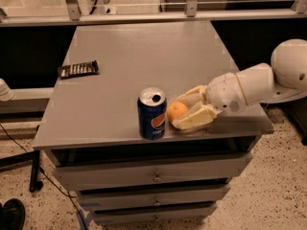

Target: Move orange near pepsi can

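The orange (176, 110) sits low at the table's front edge, just right of the pepsi can (152, 113), almost touching it. The can stands upright, dark blue with a silver opened top. My gripper (181, 113) reaches in from the right on a white arm. Its cream fingers (195, 118) lie on either side of the orange and are opening to let it go. The orange is down at the level of the tabletop.
A flat dark snack bar (78, 69) lies at the left of the grey table (144, 51). The table's front edge runs just below the can and the orange. Drawers sit under the tabletop. A rail and glass stand behind the table.
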Available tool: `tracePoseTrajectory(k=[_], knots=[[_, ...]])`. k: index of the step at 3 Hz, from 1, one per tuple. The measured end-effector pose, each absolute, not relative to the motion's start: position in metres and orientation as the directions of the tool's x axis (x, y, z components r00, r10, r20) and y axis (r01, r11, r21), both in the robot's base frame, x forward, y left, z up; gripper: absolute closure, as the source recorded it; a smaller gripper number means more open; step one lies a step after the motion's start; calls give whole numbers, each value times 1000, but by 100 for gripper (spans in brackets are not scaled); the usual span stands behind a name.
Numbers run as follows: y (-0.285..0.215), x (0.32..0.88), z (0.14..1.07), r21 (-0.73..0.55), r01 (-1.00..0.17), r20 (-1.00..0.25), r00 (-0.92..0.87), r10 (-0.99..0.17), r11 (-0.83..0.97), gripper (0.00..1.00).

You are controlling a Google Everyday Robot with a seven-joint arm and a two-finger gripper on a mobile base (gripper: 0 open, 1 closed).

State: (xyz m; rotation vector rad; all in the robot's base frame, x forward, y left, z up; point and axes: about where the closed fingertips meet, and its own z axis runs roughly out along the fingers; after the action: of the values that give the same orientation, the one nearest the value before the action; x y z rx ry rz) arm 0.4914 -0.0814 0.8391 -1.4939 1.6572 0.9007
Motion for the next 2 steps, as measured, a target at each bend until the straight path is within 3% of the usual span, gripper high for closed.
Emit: tracePoseTrajectory(k=[1,2], knots=[[-79,490,836,41,-996,-869,-76,-490,84,12],[-78,489,834,43,-996,-869,-79,-489,83,0]])
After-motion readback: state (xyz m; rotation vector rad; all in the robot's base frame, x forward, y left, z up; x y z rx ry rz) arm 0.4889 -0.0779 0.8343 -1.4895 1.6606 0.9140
